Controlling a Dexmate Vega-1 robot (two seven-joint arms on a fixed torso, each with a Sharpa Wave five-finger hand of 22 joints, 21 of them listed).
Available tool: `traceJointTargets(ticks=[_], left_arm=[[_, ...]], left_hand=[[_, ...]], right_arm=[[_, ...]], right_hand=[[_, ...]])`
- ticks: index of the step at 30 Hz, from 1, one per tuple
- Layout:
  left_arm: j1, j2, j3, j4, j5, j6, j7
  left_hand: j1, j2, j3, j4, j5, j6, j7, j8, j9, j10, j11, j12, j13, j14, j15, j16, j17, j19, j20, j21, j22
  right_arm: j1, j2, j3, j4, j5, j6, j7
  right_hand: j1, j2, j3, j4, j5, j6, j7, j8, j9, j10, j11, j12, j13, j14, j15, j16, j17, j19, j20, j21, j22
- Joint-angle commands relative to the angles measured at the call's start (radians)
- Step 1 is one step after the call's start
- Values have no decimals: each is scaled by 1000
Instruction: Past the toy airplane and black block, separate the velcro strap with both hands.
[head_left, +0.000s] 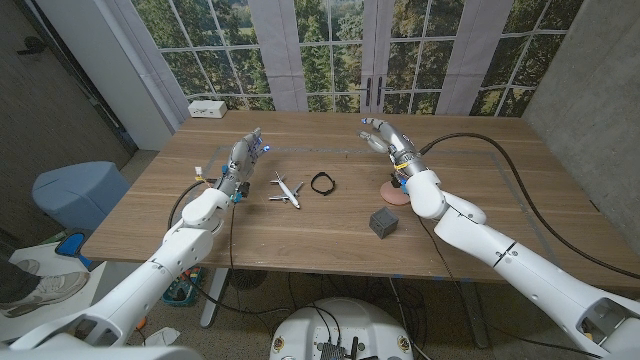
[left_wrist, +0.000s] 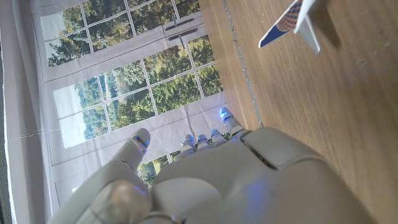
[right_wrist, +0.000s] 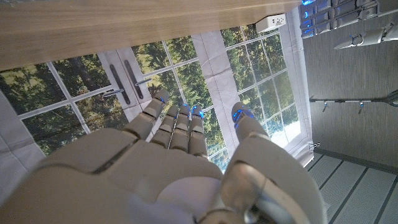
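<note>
The black velcro strap (head_left: 322, 183) lies as a closed loop on the table's middle. A white toy airplane (head_left: 286, 190) sits just left of it, and its tail (left_wrist: 291, 22) shows in the left wrist view. A black block (head_left: 384, 222) stands nearer the front, right of the strap. My left hand (head_left: 245, 156) is raised left of the airplane, fingers apart, holding nothing. My right hand (head_left: 388, 141) hovers beyond and right of the strap, fingers spread, empty. Both wrist views show the palms of my hands (left_wrist: 205, 180) (right_wrist: 168, 168) with fingers extended.
A pink round disc (head_left: 396, 194) lies under my right wrist. A white box (head_left: 207, 108) sits at the table's far left corner. A black cable (head_left: 480, 140) runs across the right side. Windows stand behind the table's far edge.
</note>
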Motion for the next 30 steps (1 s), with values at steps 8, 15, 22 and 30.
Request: traceJointTargets(ticks=[8, 15, 22, 30], left_arm=[[15, 1, -6, -11, -2, -8, 12], [21, 3, -5, -20, -1, -2, 18], [27, 6, -6, -32, 3, 3, 28], [32, 8, -6, -43, 4, 9, 35]], left_hand=[[-12, 57, 4, -2, 3, 2, 3, -1, 5, -40, -2, -6, 2, -41, -4, -4, 2, -10, 1, -8, 4], [-12, 56, 4, -2, 3, 2, 3, -1, 5, -41, -3, -7, 2, -42, -4, -4, 2, -10, 2, -11, 4], [-13, 56, 4, -2, 3, 2, 3, -2, 5, -41, -2, -7, 2, -42, -3, -5, 2, -9, 2, -14, 4], [-13, 56, 4, -2, 3, 1, 4, -2, 5, -42, -2, -8, 2, -42, -3, -5, 2, -8, 1, -18, 4]], right_arm=[[35, 14, -53, -16, -81, -71, 34], [49, 19, -68, -8, -90, -77, 54], [65, 27, -86, 14, -99, -76, 70], [81, 37, -107, 39, -109, -74, 84]], right_hand=[[27, -2, 1, -11, 5, -2, -14, -2, 3, 3, -23, -5, 5, -1, -36, -14, -2, 1, -9, -6, 2], [31, -2, 0, -10, 4, 0, -14, -1, 3, 6, -26, -4, 6, -3, -37, -15, -2, 0, -8, -7, 2], [35, -2, -2, -9, 4, 3, -17, 0, 4, 9, -27, -4, 6, -3, -37, -17, -1, -1, -8, -8, 2], [40, -2, -4, -8, 4, 5, -20, 1, 4, 12, -32, -3, 7, -6, -41, -19, -1, -2, -7, -9, 2]])
